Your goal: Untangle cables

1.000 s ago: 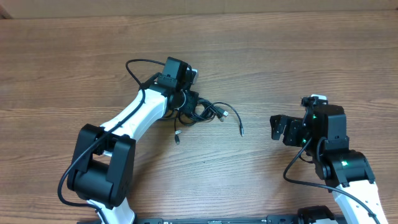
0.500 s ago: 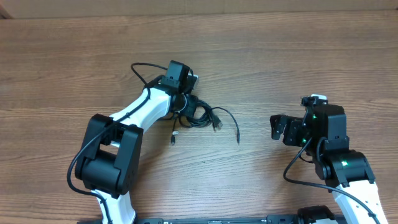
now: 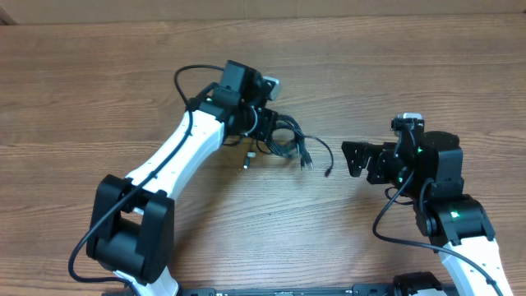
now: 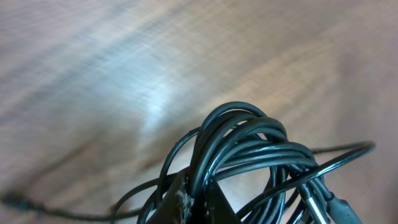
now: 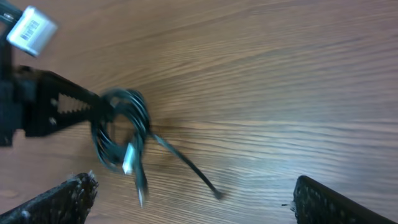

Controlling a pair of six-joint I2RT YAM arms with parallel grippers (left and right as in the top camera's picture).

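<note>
The cables (image 3: pixel 288 141) are a tangled bundle of thin black cords near the table's centre, with loose plug ends trailing towards the front and right. My left gripper (image 3: pixel 269 130) is shut on the bundle's loops. In the left wrist view the coiled cables (image 4: pixel 249 140) rise from between the closed fingertips (image 4: pixel 214 205), and a silver-tipped plug (image 4: pixel 320 202) shows at lower right. My right gripper (image 3: pixel 347 159) stands open a short way right of the loose ends. In the right wrist view the cables (image 5: pixel 121 127) hang from the left gripper (image 5: pixel 93 106), ahead of my wide-open right gripper (image 5: pixel 196 202).
The wooden table (image 3: pixel 411 74) carries nothing else. The left arm (image 3: pixel 177 152) runs diagonally from the front left, its own thick black cable (image 3: pixel 182 82) looping behind it. The right arm's base (image 3: pixel 448 218) sits at the front right.
The left gripper has shut on the bundle and carried it to the right and a little back. The right gripper has moved left, closer to the loose cable ends.
</note>
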